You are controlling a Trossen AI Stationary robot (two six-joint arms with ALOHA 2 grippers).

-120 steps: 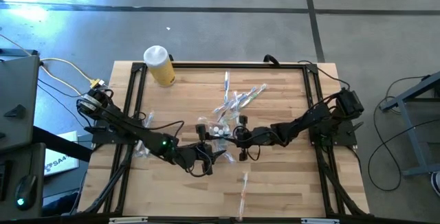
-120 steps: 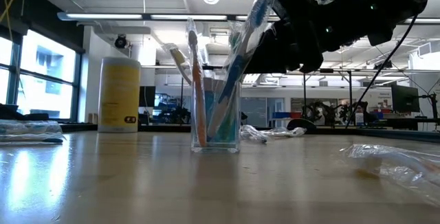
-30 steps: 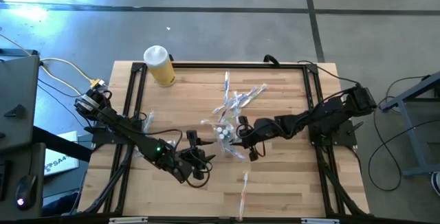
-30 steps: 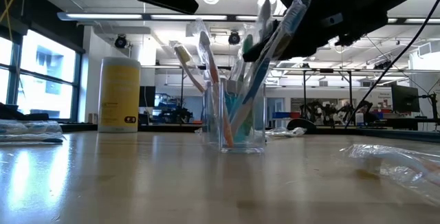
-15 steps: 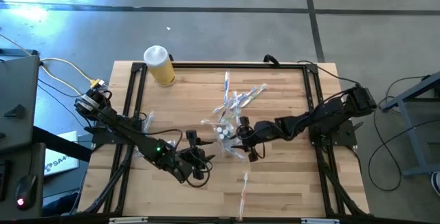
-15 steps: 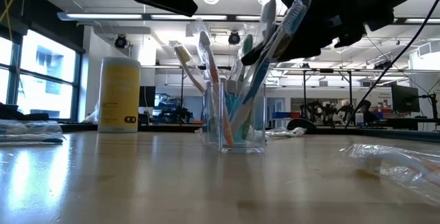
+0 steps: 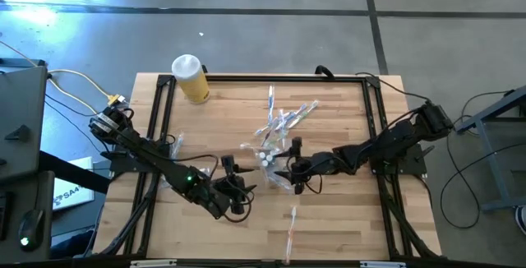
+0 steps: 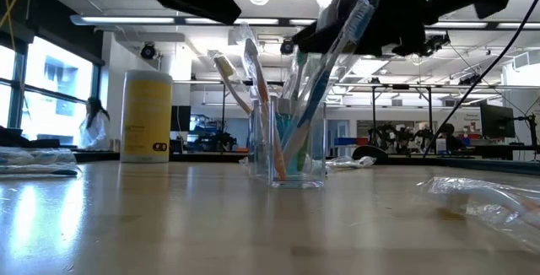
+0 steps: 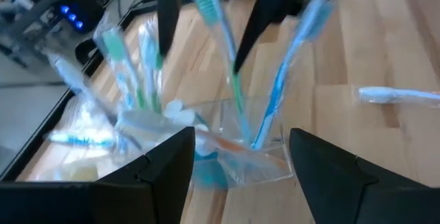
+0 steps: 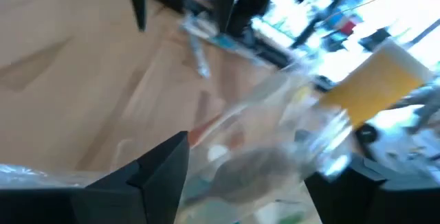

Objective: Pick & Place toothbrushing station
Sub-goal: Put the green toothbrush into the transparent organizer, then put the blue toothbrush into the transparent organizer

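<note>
- The yellow bottle with a white cap (image 7: 190,79) stands near the far left corner of the pale wooden tabletop (image 7: 329,219), well apart from both arms.
- A crumpled clear plastic wrapper (image 7: 174,146) lies by the left rail of the black frame, beside the left arm.
- The left tool (image 7: 233,187) hangs over the middle of the tabletop, near-left of the cup. Its two dark fingers (image 9: 159,170) are spread wide and grip nothing; in the left wrist view the cup shows in the gap between them, farther off.
- The small clear plastic cup (image 8: 297,144) stands upright on the tabletop, about at its centre. In it lean thin see-through toothbrushes (image 8: 251,98) with blue, green and orange parts, and something teal sits at its bottom.
- More wrapped toothbrushes (image 7: 283,120) lie scattered just behind the cup, toward the far edge.
- One loose toothbrush (image 7: 291,227) lies alone near the front edge.
- The right tool (image 7: 293,168) sits just right of the cup, its fingers (image 10: 159,165) parted with the cup close in front, not clamped.
- Another crumpled clear wrapper (image 8: 485,197) lies at the right in the low view.
</note>
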